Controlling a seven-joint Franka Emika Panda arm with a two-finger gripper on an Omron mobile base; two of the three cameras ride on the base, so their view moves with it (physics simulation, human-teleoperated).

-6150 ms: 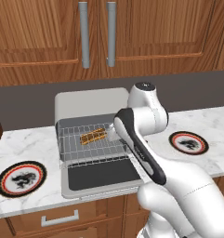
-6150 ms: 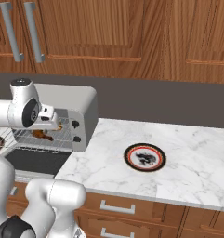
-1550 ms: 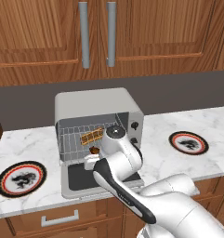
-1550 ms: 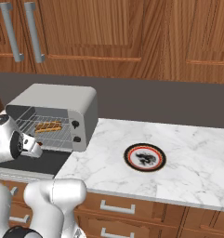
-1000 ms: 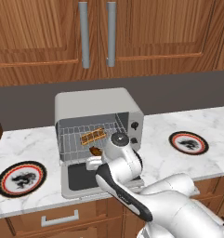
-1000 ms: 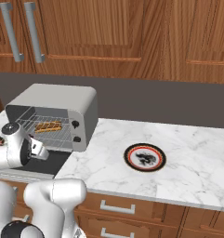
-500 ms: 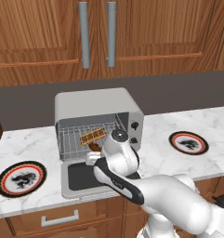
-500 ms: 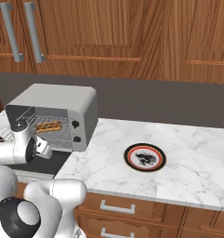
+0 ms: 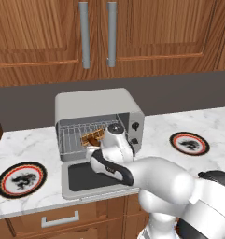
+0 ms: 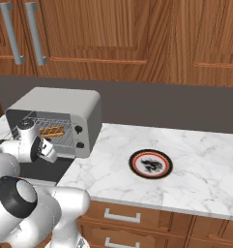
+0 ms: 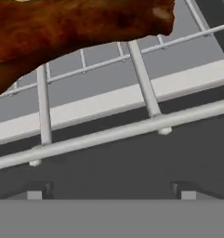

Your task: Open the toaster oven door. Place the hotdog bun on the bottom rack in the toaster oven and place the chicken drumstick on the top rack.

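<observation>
The toaster oven point(image 9: 97, 107) stands on the counter with its door point(image 9: 88, 179) folded down flat in front. The striped tan hotdog bun point(image 9: 93, 137) lies on a wire rack inside, also seen as the bun point(image 10: 51, 131) from the right. In the hand view, the dark reddish-brown chicken drumstick point(image 11: 71, 28) rests on a wire rack point(image 11: 141, 79); which rack I cannot tell. My gripper point(image 11: 111, 191) is open just outside the rack's front bar, with nothing between its fingertips point(image 11: 182, 190). From the left, the gripper point(image 9: 91, 151) sits low at the oven mouth, above the door.
A red-rimmed plate point(image 9: 20, 176) lies left of the oven and another plate point(image 9: 188, 142) to its right, the same right-hand plate point(image 10: 150, 163) on bare marble. Wooden cupboards with metal handles point(image 9: 84, 35) hang above. My arm's elbow overhangs the counter's front edge.
My hand has risen a little and moved closer to the oven mouth as the arm folded. The jaws stay wide apart. Bun, oven and door have not moved.
</observation>
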